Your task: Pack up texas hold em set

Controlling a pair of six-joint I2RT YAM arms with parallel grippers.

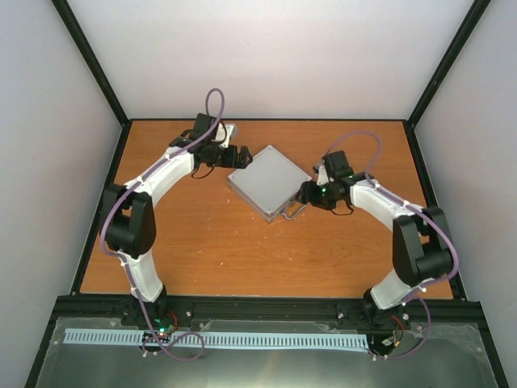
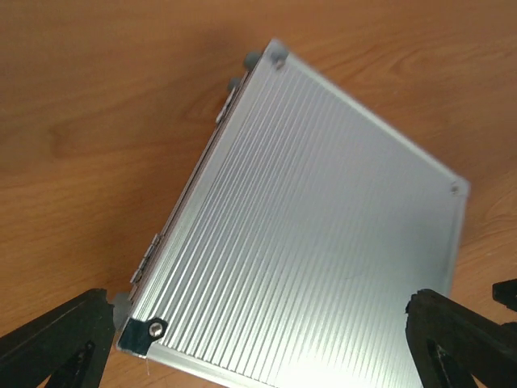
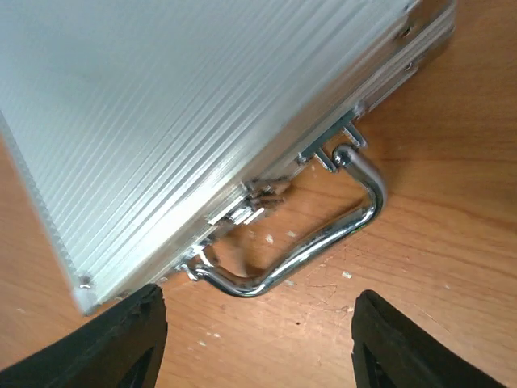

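Silver ribbed aluminium is seen shut at mid-desk: how far along is the packing judged to be?

— Nearly done, it is judged. The case (image 1: 269, 182) is laid flat on the desk (image 1: 202, 250) with its lid down. No chips, card boxes or discs are seen outside it, so they are presumed to be inside.

What is left, then?

— The latch (image 3: 242, 212) beside the handle (image 3: 323, 242) is shown, but whether it is fastened cannot be told. That may need to be checked.

And the jaws?

— Both pairs are spread and nothing is grasped. The left gripper (image 2: 258, 347) is held over the case's far-left side, its jaws wide on either side of a corner. The right gripper (image 3: 254, 347) is pointed at the handle side, with bare desk between its jaws and the handle just ahead.

Is anything found in the way?

— Little. Purple cables (image 1: 214, 97) are looped above the arms, well apart from the case. The handle appears to be lying flat on the wood, so hooking it could be awkward.
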